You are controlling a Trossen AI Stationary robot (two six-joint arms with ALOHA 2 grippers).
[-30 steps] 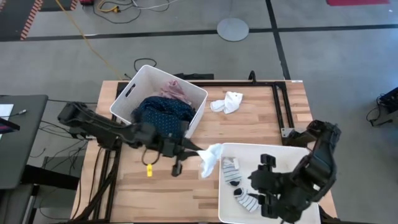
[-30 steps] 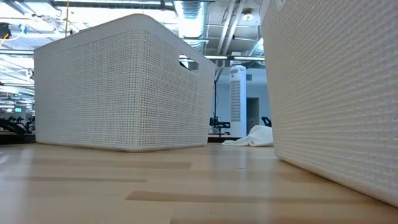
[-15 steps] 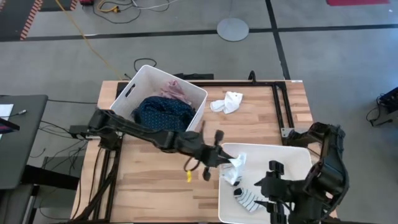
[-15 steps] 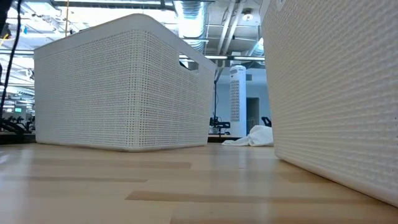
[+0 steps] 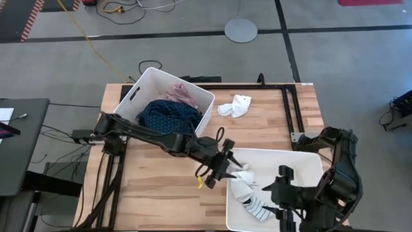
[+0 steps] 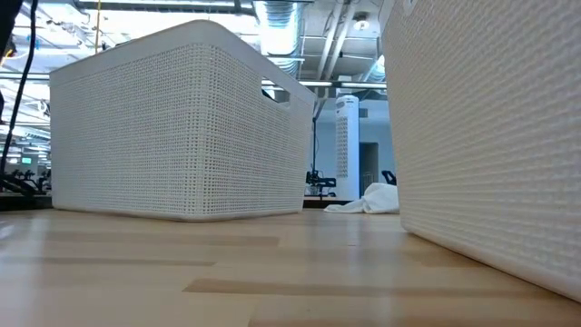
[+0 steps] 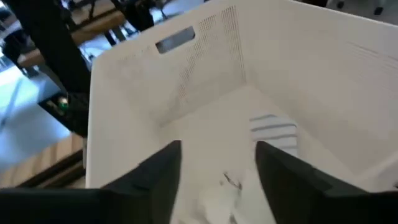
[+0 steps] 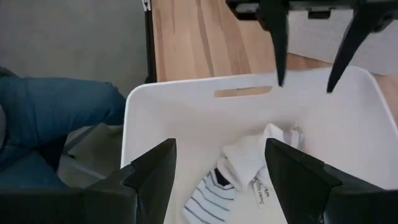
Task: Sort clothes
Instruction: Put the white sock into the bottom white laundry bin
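Left tool (image 5: 232, 165) spread apart over the near bin's (image 5: 302, 154) edge, holding nothing, white sock (image 5: 243, 183) and striped sock (image 5: 259, 206) lying in that bin, right tool (image 5: 283, 206) spread wide over the same bin, another white sock (image 5: 237, 106) on the surface (image 5: 167, 193), dark dotted cloth (image 5: 168, 117) in the far bin (image 5: 132, 96).

We see even, bright overhead light on the table (image 5: 161, 193) from above, with soft, short shadows. At table height, ceiling lights (image 6: 54, 5) glare and the nearest wood blurs. The left wrist view is smeared; its white bin (image 7: 298, 68) looks washed out
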